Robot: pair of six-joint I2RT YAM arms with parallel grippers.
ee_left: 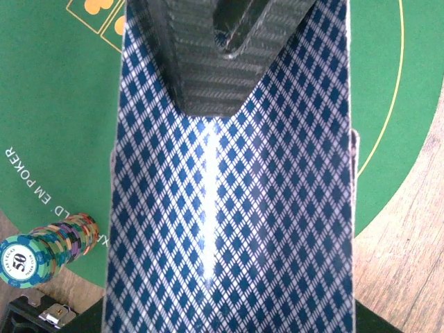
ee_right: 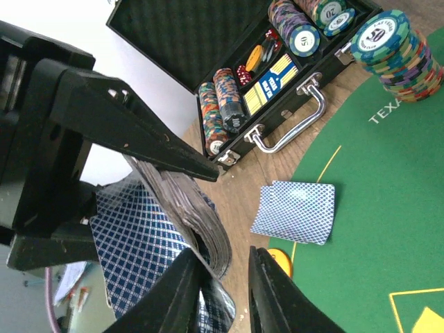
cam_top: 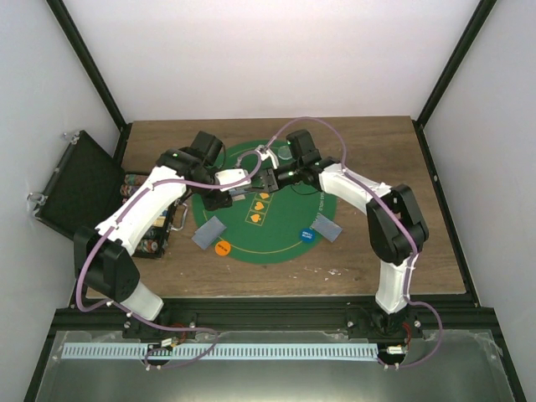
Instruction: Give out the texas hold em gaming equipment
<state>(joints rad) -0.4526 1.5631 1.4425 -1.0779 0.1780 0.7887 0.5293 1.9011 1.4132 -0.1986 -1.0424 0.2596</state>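
Note:
My left gripper (cam_top: 226, 186) is shut on a thick deck of blue-backed cards (ee_left: 229, 208), held above the green mat, just left of its middle. In the right wrist view its upper finger (ee_right: 139, 132) lies across the deck (ee_right: 198, 215). My right gripper (ee_right: 225, 291) is nearly shut at the deck's end, with one finger against a curled card and the jaws slightly apart. Small card piles lie on the mat at the left (cam_top: 209, 232) and right (cam_top: 328, 226). An orange disc (cam_top: 222, 248) and a blue disc (cam_top: 307, 236) sit near them. A clear disc (cam_top: 285, 153) lies at the far edge.
The round green mat (cam_top: 276, 243) covers the table's middle. An open black case (ee_right: 263, 76) of chips stands left of it, its lid (cam_top: 79, 180) leaning outward. A stack of chips (ee_left: 41, 250) stands at the mat's left rim. Bare wood surrounds the mat.

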